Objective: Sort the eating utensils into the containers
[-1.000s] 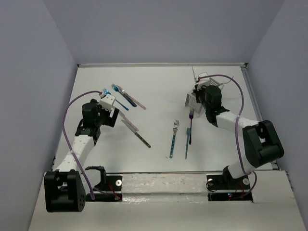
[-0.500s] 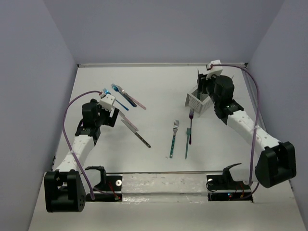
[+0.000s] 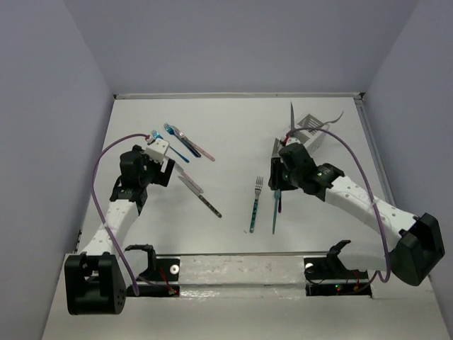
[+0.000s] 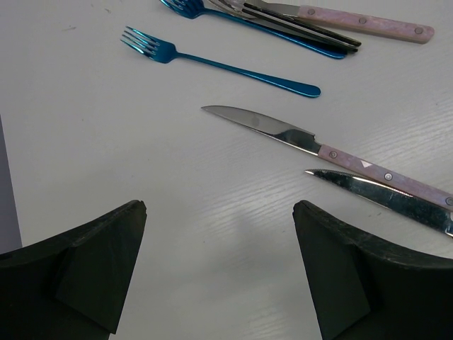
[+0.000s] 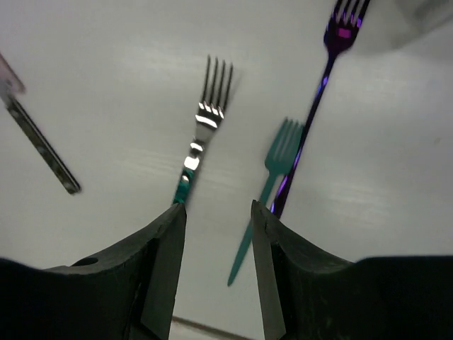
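The white slatted caddy [image 3: 309, 133] stands at the back right with utensils sticking up out of it, partly hidden by my right arm. Three forks lie mid-table: a steel-headed, teal-handled fork [image 3: 255, 204] [image 5: 202, 127], a teal fork [image 3: 274, 212] [image 5: 272, 173] and a purple fork [image 3: 280, 202] [image 5: 318, 92]. My right gripper [image 3: 274, 180] [image 5: 216, 212] is open and empty just above them. My left gripper [image 3: 167, 172] [image 4: 219, 262] is open and empty beside a pink-handled knife [image 3: 191, 183] [image 4: 318, 145]. A blue fork [image 4: 219, 64] lies beyond it.
A pile of blue, dark and pink-handled utensils [image 3: 185, 142] [image 4: 304, 21] lies at the back left. A dark-handled knife [image 3: 210, 206] [image 5: 39, 145] lies between the arms. Grey walls close in the table on three sides.
My right arm has swung from above the caddy forward and left, down over the three forks. My left arm has not moved.
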Robot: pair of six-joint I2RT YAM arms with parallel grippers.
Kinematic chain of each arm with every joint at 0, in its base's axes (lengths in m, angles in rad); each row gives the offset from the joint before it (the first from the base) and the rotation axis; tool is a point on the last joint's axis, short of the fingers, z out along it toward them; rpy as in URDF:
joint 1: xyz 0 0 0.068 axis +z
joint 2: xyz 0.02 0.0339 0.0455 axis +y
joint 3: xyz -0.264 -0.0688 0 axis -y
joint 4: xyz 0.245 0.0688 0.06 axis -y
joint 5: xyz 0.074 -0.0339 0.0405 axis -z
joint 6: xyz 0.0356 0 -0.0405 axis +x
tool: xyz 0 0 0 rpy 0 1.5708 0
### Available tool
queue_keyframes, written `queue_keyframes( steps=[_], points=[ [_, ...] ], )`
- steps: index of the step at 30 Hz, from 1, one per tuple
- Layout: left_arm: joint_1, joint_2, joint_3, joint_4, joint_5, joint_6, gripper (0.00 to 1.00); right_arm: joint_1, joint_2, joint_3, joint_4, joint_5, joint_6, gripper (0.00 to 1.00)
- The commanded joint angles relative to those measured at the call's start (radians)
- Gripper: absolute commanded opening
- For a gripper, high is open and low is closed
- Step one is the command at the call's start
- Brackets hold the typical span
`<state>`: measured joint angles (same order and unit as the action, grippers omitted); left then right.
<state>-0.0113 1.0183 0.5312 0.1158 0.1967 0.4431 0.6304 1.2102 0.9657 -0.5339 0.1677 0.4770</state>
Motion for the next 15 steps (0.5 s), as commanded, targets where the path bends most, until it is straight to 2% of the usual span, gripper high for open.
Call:
queue_keyframes(
  steps=[1,3,5,15],
  points=[
    [0.002,-0.032,-0.008,0.035,-0.002,-0.001,0.99,0.072,0.032,-0.061,-0.192,0.007,0.196,0.47],
    [0.002,-0.038,-0.01,0.035,-0.002,-0.001,0.99,0.081,0.072,-0.065,-0.19,0.025,0.209,0.46],
    [0.002,-0.044,-0.013,0.035,-0.002,-0.001,0.99,0.092,0.107,-0.068,-0.176,0.047,0.216,0.37],
    [0.002,-0.052,-0.016,0.036,-0.002,-0.001,0.99,0.092,0.245,-0.119,-0.09,0.079,0.221,0.33]
  ],
)
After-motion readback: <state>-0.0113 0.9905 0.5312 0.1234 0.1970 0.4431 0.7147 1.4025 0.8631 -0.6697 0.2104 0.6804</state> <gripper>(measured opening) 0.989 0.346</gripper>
